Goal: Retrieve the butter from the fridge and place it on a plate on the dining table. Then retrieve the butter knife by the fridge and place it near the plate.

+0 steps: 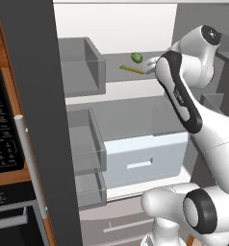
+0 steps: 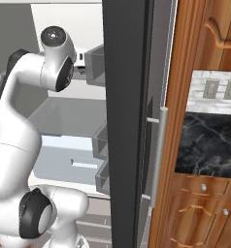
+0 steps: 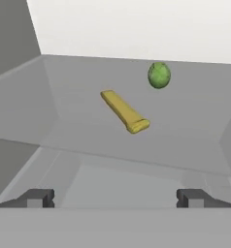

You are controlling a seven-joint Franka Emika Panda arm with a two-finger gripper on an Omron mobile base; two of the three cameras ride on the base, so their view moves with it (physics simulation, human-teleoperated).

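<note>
The butter (image 3: 124,112) is a thin yellow-olive stick lying on a grey shelf (image 3: 88,131) inside the open fridge (image 1: 116,29); it also shows as a thin yellow sliver (image 1: 131,69) in the left base view. My gripper (image 3: 115,198) is open, its two dark fingertips (image 3: 36,198) wide apart, with nothing between them. It sits in front of the shelf, short of the butter and apart from it. The arm (image 1: 181,96) reaches into the fridge at upper-shelf height. The plate, the dining table and the butter knife are out of view.
A small round green fruit (image 3: 159,75) sits behind the butter on the same shelf. Grey door bins (image 1: 80,65) line the left fridge door (image 1: 34,120). A pale drawer (image 1: 145,161) lies below. The right door (image 2: 127,121) and wooden cabinets (image 2: 200,38) stand right; a black oven (image 1: 3,129) stands left.
</note>
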